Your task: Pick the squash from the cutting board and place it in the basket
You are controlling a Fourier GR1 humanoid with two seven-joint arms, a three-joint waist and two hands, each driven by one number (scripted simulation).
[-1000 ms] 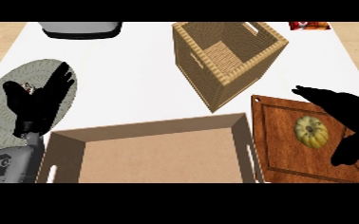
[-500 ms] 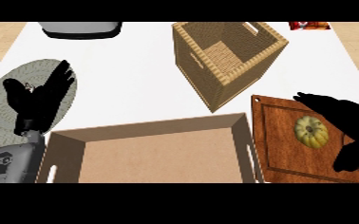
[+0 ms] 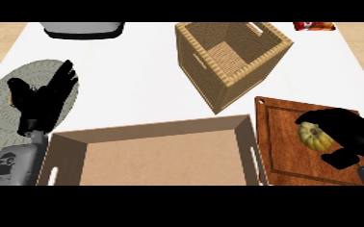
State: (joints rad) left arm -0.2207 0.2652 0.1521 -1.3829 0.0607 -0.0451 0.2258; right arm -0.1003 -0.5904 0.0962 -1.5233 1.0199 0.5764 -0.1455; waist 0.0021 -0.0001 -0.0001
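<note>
Yellow ribbed squash (image 3: pixel 313 136) on cutting board (image 3: pixel 284 144).

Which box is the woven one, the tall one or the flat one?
The tall basket at the back is woven like wicker. The flat, wide tray in front of it has smooth plain brown walls.

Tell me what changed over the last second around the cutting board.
The right hand has moved in over the cutting board and now curls around the squash, covering part of it; the squash is not lifted yet. The left hand stayed open and resting at the left, and the basket and wooden tray did not move.
</note>
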